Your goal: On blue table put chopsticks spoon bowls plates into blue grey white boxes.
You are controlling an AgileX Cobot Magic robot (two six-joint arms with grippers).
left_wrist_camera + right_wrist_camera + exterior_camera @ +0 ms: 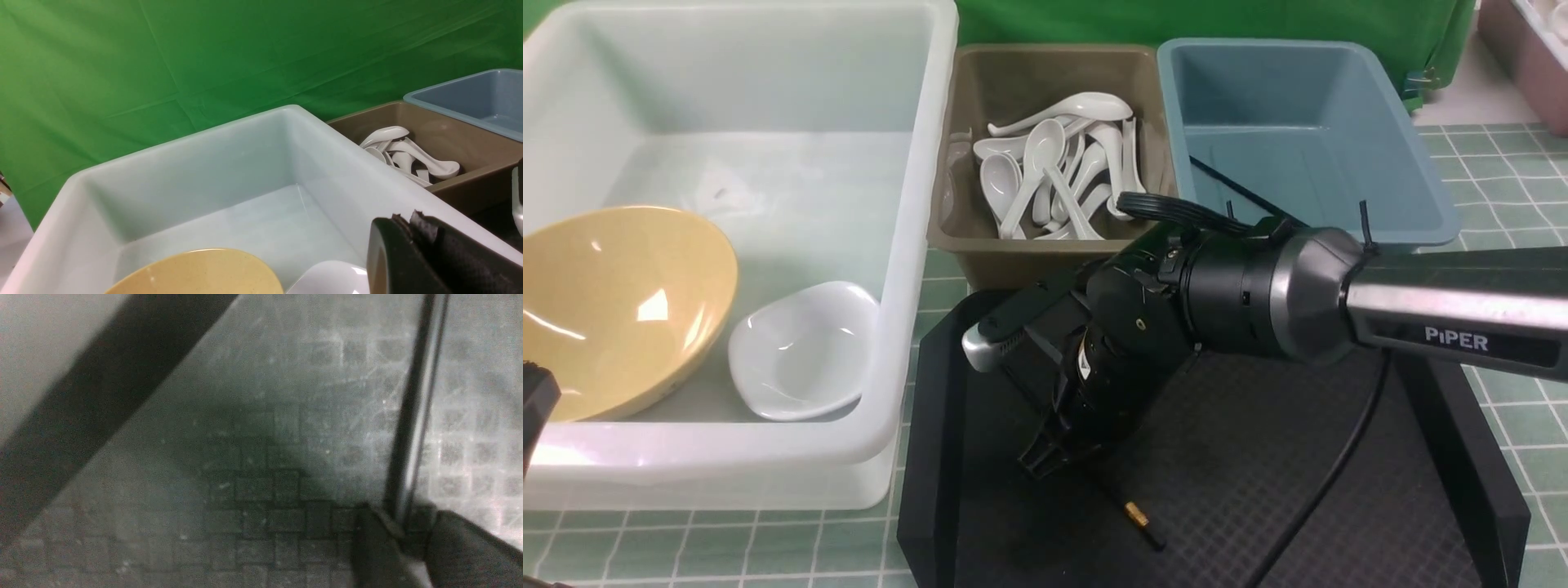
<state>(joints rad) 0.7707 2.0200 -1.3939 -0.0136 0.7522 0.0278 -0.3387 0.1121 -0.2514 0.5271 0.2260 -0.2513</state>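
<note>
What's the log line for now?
right gripper: open, around chopstick | chopstick: on black tray | left gripper: shut, empty

bowl [629,302] mustard yellow; dish [805,347] and spoons [1045,155] white. boxes: translucent white [768,163], olive-brown [1045,245], teal-blue [1307,147]. tray [1217,474] black, woven-brick texture. chopstick [1111,494] black, gold band. tabletop [743,539] green tiles, white grid. cloth backdrop [204,61] plain green.
</note>
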